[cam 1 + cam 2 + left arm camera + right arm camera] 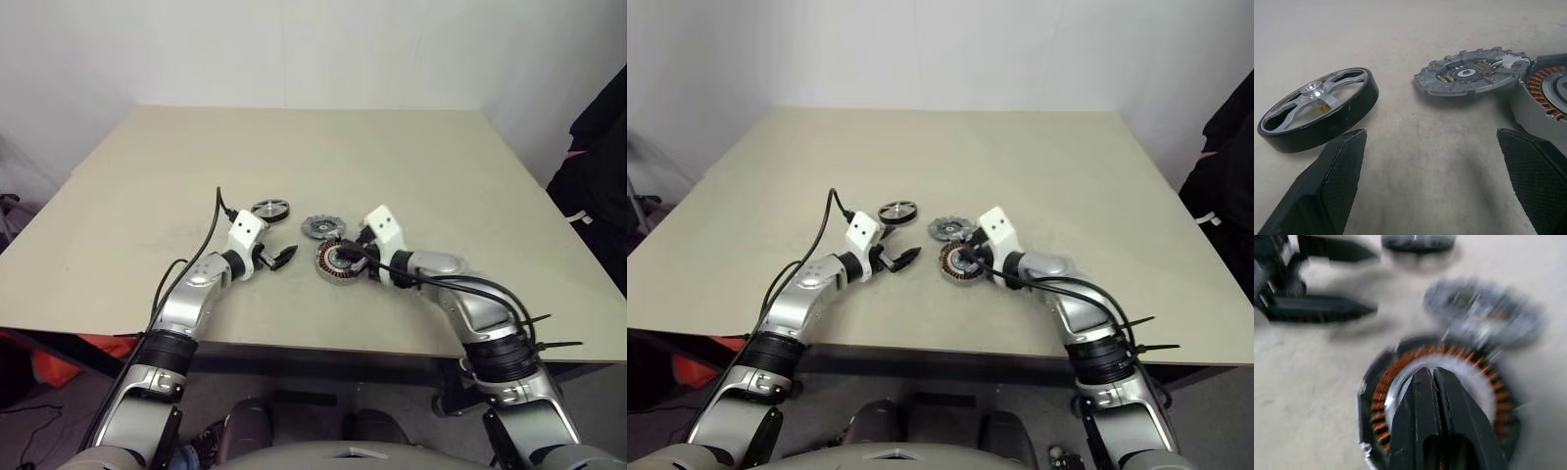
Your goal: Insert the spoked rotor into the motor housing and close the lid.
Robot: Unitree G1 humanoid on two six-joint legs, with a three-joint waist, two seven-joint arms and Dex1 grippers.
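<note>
Black-rimmed metal, the spoked rotor [1317, 110] looks rigid, fairly heavy and slick; the thick rim seems the best hold. Left gripper [1440, 188] gapes wide; right gripper [1432, 377], pinched together, hovers over the motor housing [1400, 396].

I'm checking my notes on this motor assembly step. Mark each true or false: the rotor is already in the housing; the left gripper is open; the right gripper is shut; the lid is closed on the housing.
1. The spoked rotor sits in the motor housing. False: it lies apart on the table.
2. The left gripper is open. True.
3. The right gripper is shut, over the housing. True.
4. The lid is closed on the housing. False: it lies on the table beside the housing.
</note>
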